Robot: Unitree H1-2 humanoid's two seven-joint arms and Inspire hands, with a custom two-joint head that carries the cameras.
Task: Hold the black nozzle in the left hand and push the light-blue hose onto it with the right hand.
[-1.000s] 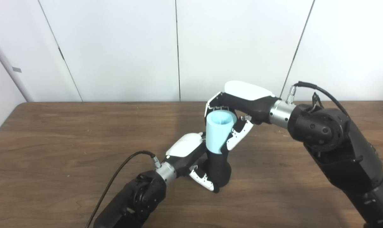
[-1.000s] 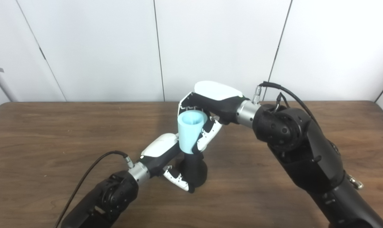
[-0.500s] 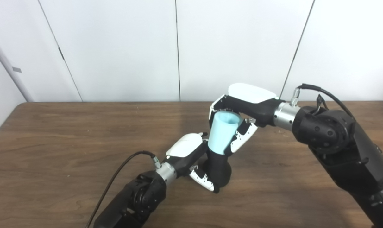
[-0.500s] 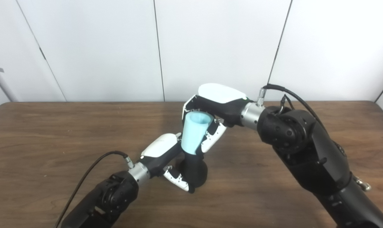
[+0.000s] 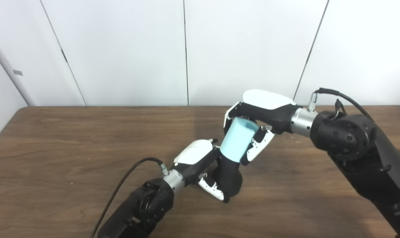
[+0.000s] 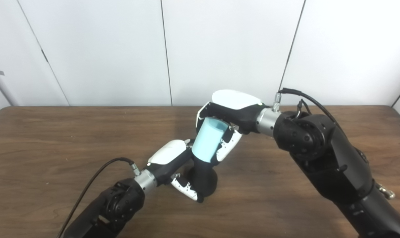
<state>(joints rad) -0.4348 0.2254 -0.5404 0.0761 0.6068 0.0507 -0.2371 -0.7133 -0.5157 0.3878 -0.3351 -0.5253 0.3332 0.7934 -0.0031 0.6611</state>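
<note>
Tabletop (image 5: 54,138): dark brown wood grain, matte, rounded far-left corner, spanning the full width of the view. Wall panels (image 5: 120,49): white, plain, rising directly behind the tabletop's far edge, divided by thin dark vertical seams. Small grey tag (image 5: 17,72): fixed on the leftmost slanted panel strip.

- My work surface is a dark brown wooden table (image 5: 54,138), its grain running side to side.
- The black nozzle (image 5: 229,175) I grip looks to rest on it.
</note>
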